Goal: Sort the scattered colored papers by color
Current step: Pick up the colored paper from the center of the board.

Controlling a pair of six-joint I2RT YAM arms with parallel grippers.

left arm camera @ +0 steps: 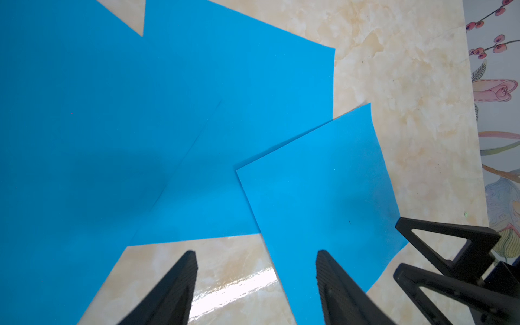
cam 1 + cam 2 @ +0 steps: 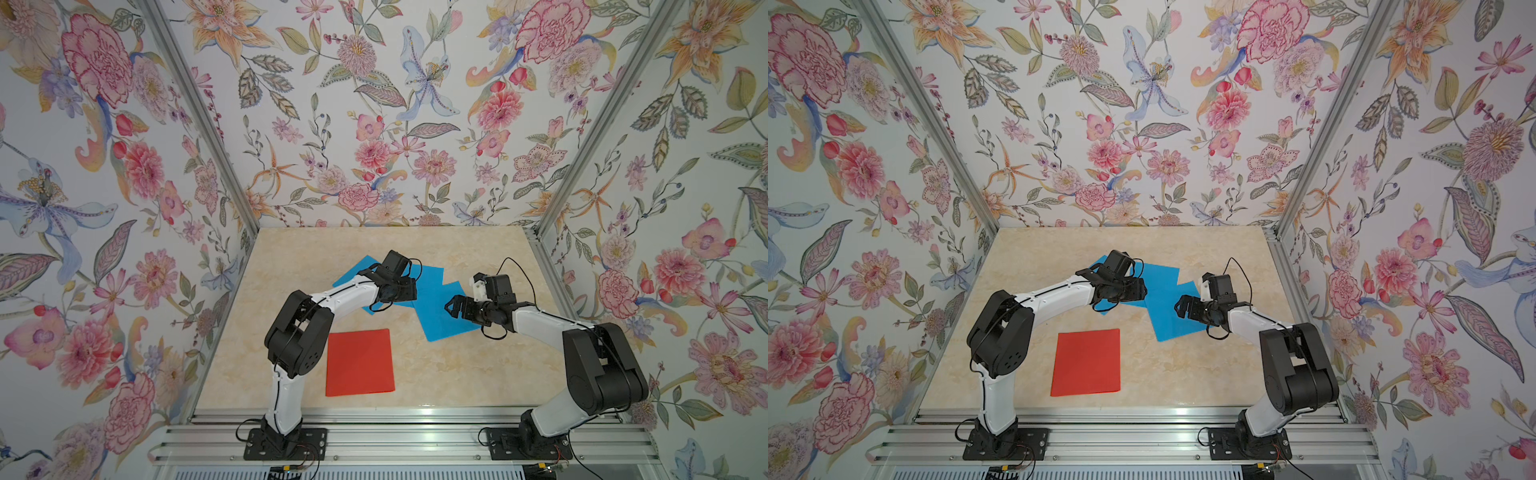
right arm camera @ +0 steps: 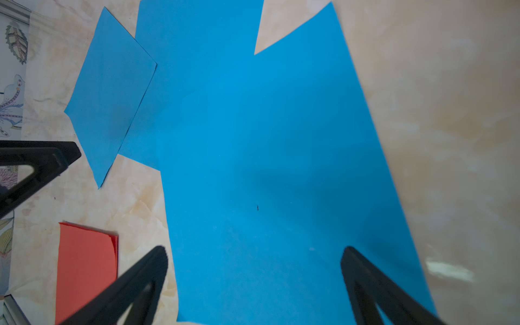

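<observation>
Mostly flat matte blue papers (image 2: pixel 440 316), squarish red stack (image 2: pixel 360 362), glossy marbled tabletop (image 2: pixel 457 374)

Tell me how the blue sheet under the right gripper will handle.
Likely floppy and light: the blue sheet looks paper-thin and lies flat. On the glossy table it would probably slide. It overlaps a second blue sheet, which may drag along.

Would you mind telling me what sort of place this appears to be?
Probably a robot test booth: two arms bolted to a metal rail, flowered wallpaper panels around a marble-look tabletop.
</observation>
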